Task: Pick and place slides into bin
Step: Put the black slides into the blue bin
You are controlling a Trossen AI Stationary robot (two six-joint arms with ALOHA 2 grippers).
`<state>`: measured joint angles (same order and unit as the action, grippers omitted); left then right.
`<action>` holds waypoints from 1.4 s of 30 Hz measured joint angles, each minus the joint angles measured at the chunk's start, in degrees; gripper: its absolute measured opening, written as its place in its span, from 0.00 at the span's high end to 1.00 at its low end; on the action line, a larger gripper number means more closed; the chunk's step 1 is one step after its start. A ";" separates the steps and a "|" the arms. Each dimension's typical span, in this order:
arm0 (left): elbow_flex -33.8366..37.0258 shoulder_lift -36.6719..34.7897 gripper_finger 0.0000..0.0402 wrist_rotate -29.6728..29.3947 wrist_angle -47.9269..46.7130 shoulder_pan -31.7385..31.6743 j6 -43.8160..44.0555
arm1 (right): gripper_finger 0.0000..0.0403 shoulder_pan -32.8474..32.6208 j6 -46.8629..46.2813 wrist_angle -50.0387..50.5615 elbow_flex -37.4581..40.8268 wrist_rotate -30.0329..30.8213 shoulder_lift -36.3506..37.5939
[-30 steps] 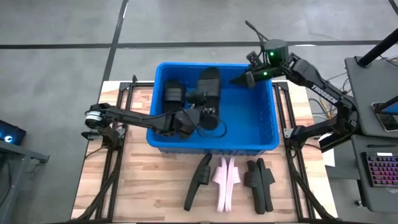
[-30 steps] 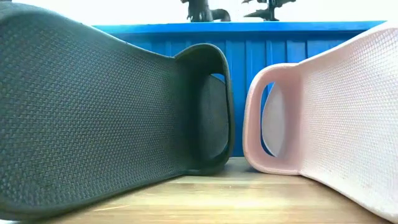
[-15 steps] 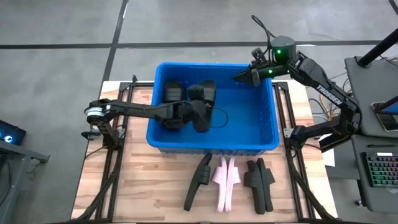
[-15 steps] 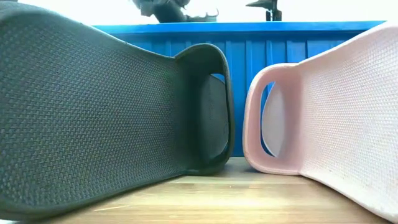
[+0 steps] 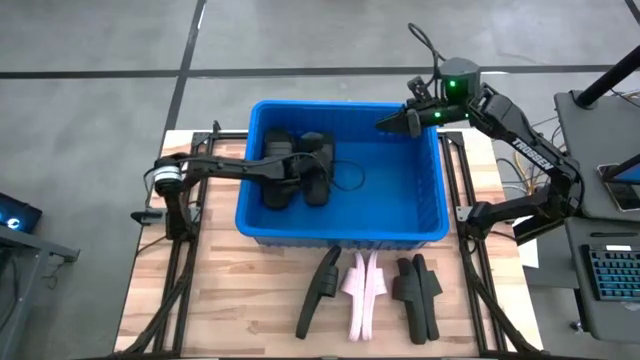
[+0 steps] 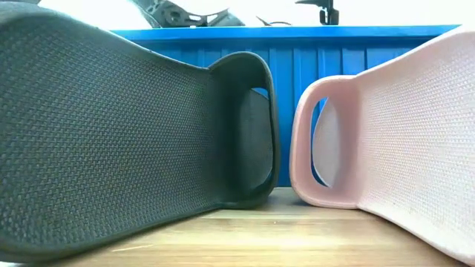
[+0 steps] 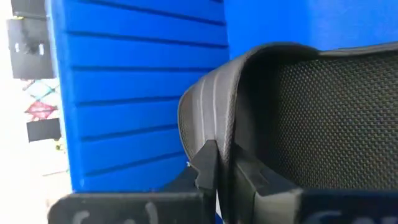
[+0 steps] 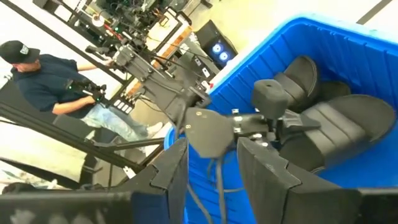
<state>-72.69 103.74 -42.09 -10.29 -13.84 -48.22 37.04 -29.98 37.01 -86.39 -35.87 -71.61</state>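
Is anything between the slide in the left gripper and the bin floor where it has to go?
Nothing visible: the left gripper holds a black slide already inside the bin, beside another black slide lying there, with bare blue floor alongside.

The bin [image 5: 420, 215] is showing bright blue throughout, its wall ribbed with vertical ridges in the low view. Two black slides [image 5: 295, 170] are lying inside it. On the pale, wood-grained table [image 5: 250, 300], black slides [image 5: 318, 290] and a further black pair [image 5: 418, 292] are flanking a pair of pale pink slides [image 5: 360, 290]. The soles nearest the low camera are displaying a fine woven-dot texture, black [image 6: 96, 133] and pink [image 6: 415, 141]. A green light is glowing on the dark right arm [image 5: 520, 150].
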 joint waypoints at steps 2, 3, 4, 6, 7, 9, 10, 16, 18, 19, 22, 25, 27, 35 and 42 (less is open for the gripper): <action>0.08 1.09 1.00 1.29 0.18 -0.53 -1.33 | 0.69 0.00 0.00 0.00 0.00 0.02 0.00; 0.16 1.87 1.00 1.36 0.19 -0.80 -1.90 | 0.69 0.00 0.00 -0.02 0.00 0.01 0.00; 0.38 2.61 1.00 1.34 0.22 -1.03 -2.59 | 0.69 0.00 0.00 -0.07 0.00 0.04 0.00; 0.84 4.13 1.00 1.11 0.20 -1.43 -4.71 | 0.70 0.00 -0.02 -0.07 0.00 0.08 0.00; 0.85 4.73 1.00 0.92 0.32 -1.62 -5.60 | 0.70 0.00 -0.02 -0.07 0.00 0.10 0.00; 0.83 5.57 1.00 0.20 0.94 -2.12 -6.95 | 0.69 0.00 -0.02 -0.09 0.00 0.10 0.00; 0.71 5.94 1.00 -0.03 1.06 -2.38 -7.69 | 0.69 0.00 -0.02 -0.09 0.00 0.18 0.00; 0.78 6.60 1.00 0.24 2.25 -3.39 -7.73 | 0.70 0.00 -0.02 -1.37 0.00 1.70 0.00; 0.58 6.60 0.97 0.54 2.10 -3.60 -7.72 | 0.70 0.00 -0.03 -2.07 0.00 1.70 0.00; 0.52 6.60 0.95 0.82 2.07 -3.67 -7.81 | 0.70 0.00 -0.02 -2.35 0.00 1.70 0.00; 0.39 6.58 0.88 1.57 1.88 -3.72 -7.85 | 0.69 0.00 -0.02 -2.94 0.00 1.70 0.00; 0.39 6.30 0.79 2.71 2.07 -3.85 -7.39 | 0.69 0.00 -0.02 -3.10 0.00 1.85 0.00; 0.39 6.13 0.72 2.71 2.50 -3.91 -5.87 | 0.69 0.00 -0.02 -3.10 0.00 1.86 0.00; 0.35 5.72 0.38 4.20 -0.73 -3.94 -5.23 | 0.70 0.00 -0.02 -3.10 0.00 1.61 -0.02; 0.33 2.21 0.21 10.75 -7.66 -3.80 -4.57 | 0.69 0.00 0.46 -3.08 0.01 1.49 -0.02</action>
<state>-72.36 105.95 -31.34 -17.95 -17.64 -52.80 37.04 -29.51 33.94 -86.38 -34.38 -71.64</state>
